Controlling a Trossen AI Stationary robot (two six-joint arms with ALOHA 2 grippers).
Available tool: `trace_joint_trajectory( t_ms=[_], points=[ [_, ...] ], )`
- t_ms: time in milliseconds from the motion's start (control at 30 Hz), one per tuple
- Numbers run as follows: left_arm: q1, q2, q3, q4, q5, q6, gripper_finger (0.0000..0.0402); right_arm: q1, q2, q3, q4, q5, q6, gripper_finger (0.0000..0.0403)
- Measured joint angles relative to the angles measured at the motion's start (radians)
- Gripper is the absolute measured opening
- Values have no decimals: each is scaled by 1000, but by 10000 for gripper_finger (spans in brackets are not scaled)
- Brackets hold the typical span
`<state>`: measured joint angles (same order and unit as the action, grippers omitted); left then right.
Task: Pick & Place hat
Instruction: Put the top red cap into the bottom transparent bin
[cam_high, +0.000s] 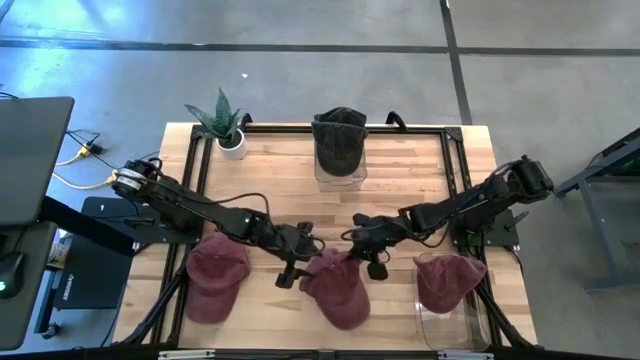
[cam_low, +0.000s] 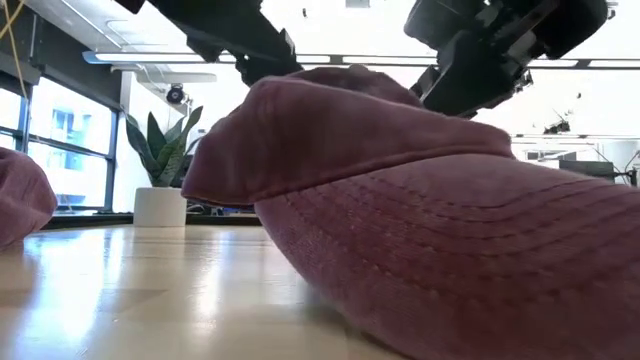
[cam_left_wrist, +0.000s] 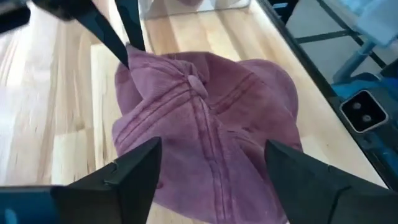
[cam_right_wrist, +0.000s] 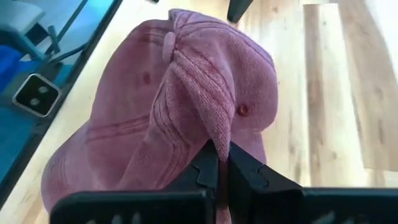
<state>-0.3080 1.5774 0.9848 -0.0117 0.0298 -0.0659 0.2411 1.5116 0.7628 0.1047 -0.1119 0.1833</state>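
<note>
A maroon cap lies near the table's near edge, crown up, brim on the wood. My right gripper is at the cap's far right side and is shut on its crown. My left gripper hovers open at the cap's left side. In the left wrist view its fingers stand apart on either side of the cap without touching it. The right gripper's fingers show at the cap's far side there. My right gripper pinches a raised fold of the cap's crown between its two shut fingers, a little below the top button. It comes in slanting down from the table's right. The cloth is drawn up into a ridge and the cap's brim rests on the table.
Another maroon cap lies at the near left, and a third sits on a clear stand at the near right. A dark cap on a clear stand is at the far middle, with a potted plant at the far left. Bare wood lies between.
</note>
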Motion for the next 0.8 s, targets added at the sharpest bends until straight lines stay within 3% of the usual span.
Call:
trace_joint_trajectory(
  t_ms=[133, 267, 367, 500, 567, 633, 733, 800],
  points=[
    [0, 48, -2, -4, -20, -22, 280, -7, 0, 0, 3, 1, 0, 4],
    [3, 96, 2, 15, -22, -47, 251, -7, -1, 0, 7, 1, 0, 6],
    [9, 112, 0, 13, -19, -47, 205, -7, -9, 0, 8, 0, -2, 9],
    [26, 107, 0, -3, -13, -2, 104, -6, -43, 0, 5, 5, -30, 3],
    [36, 81, 4, -37, -10, 43, 43, 2, -75, 0, 13, 52, -71, 4],
    [48, 48, 40, -109, -15, 75, 13, 15, -116, 0, 12, 138, -131, 5],
    [54, 12, 128, -248, -47, 120, 27, 46, -180, 0, 11, 298, -228, 3],
    [54, -2, 190, -345, -56, 180, 31, 66, -214, 1, 4, 344, -249, 3]
  ],
)
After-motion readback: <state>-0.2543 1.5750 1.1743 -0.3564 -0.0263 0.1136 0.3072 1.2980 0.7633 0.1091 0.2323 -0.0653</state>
